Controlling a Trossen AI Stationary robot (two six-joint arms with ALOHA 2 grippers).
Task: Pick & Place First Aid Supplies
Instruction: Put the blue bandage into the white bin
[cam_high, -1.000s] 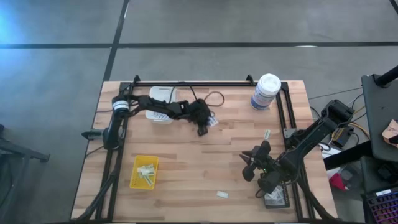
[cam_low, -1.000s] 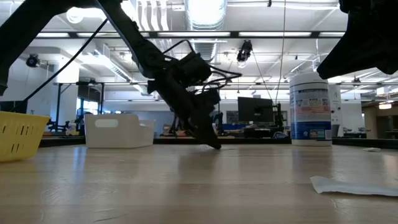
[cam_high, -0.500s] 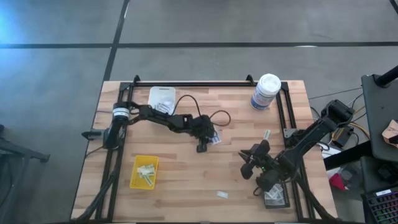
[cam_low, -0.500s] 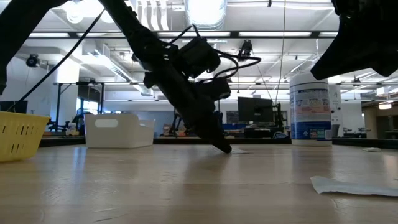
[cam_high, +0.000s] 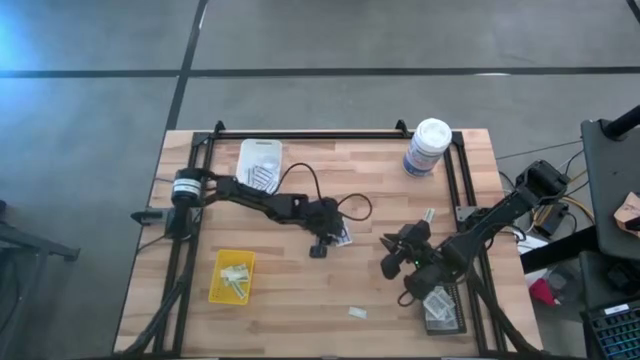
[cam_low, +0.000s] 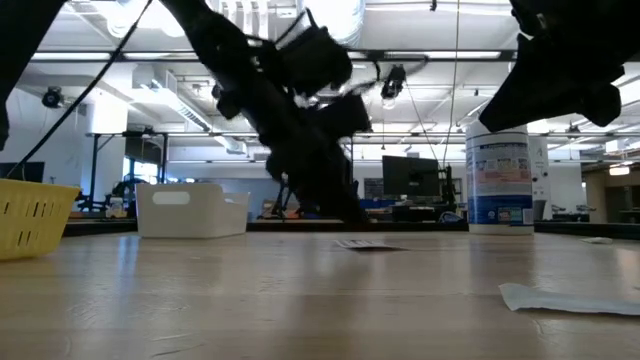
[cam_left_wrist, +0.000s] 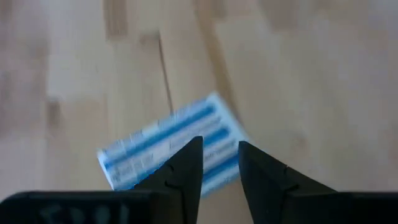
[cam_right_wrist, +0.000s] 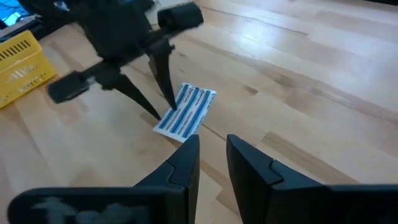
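From my low camera, the nearest thing is a pale packet (cam_low: 570, 297) lying flat on the table (cam_low: 250, 300), close to the front edge. Farther in lies the blue-striped packet (cam_low: 365, 245), flat on the wood near the middle of the table; from above I see it (cam_high: 341, 238) as a small white rectangle with blue stripes running its length, set at a slant across the planks. In the left wrist view it (cam_left_wrist: 168, 140) shows as white with several blue bands, a little blurred. In the right wrist view the stripes on it (cam_right_wrist: 185, 112) are sharper.

My left gripper (cam_high: 318, 245) hangs just over that packet, its two fingers (cam_left_wrist: 180, 177) a narrow gap apart, pinching nothing; the packet lies loose below them. My right gripper (cam_high: 390, 262) is off to the right of the packet, apart from it and pointed toward it, its fingers (cam_right_wrist: 180, 165) also a small gap apart, with nothing between them.

Near the front left sits the yellow tray (cam_high: 231, 276) with pale strips in it. Another small strip (cam_high: 427, 216) lies right of the centre. At the front right a black tray (cam_high: 443, 313) holds packets. Farthest back are the white tray (cam_high: 259, 156), with packets inside, and the canister (cam_high: 428, 147).
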